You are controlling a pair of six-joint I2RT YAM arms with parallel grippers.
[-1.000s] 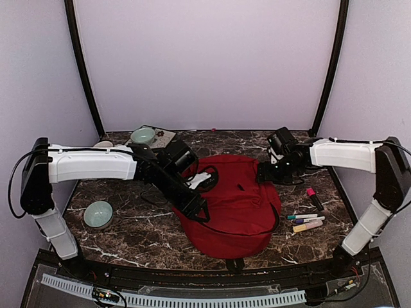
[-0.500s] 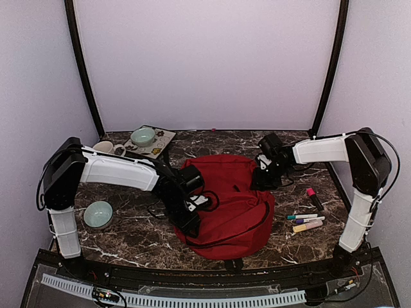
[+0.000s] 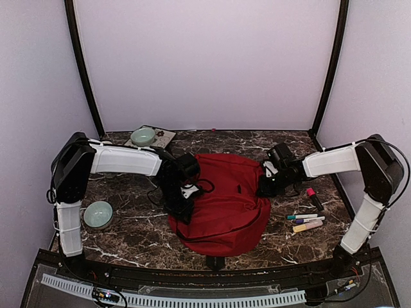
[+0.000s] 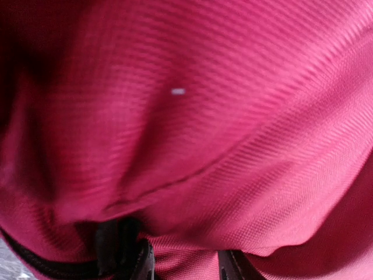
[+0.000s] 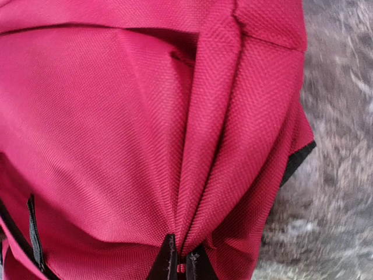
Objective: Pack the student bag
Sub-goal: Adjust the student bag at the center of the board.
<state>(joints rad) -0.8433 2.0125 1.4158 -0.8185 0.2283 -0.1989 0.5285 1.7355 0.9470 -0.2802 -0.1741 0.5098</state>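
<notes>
The student bag (image 3: 221, 202), a big soft red backpack with black straps, lies flat in the middle of the marble table. My left gripper (image 3: 182, 204) is at its left edge. In the left wrist view red fabric (image 4: 192, 134) fills the frame and loose fabric lies between and beneath the two black fingers (image 4: 143, 263), which are partly open. My right gripper (image 3: 262, 187) is at the bag's right edge. There its fingertips (image 5: 168, 259) pinch a narrow raised fold of the bag (image 5: 204, 146).
Several markers (image 3: 307, 221) and a pink-capped one (image 3: 313, 196) lie on the table right of the bag. A teal bowl (image 3: 98, 213) sits near the left arm. At the back left a tray (image 3: 164, 136) carries another bowl (image 3: 142, 135).
The right gripper has closed on the bag's fabric; the left is still partly open. The left arm has drawn back toward the left edge and the right gripper has come nearer along the right edge. The bag has bunched and shifted slightly.
</notes>
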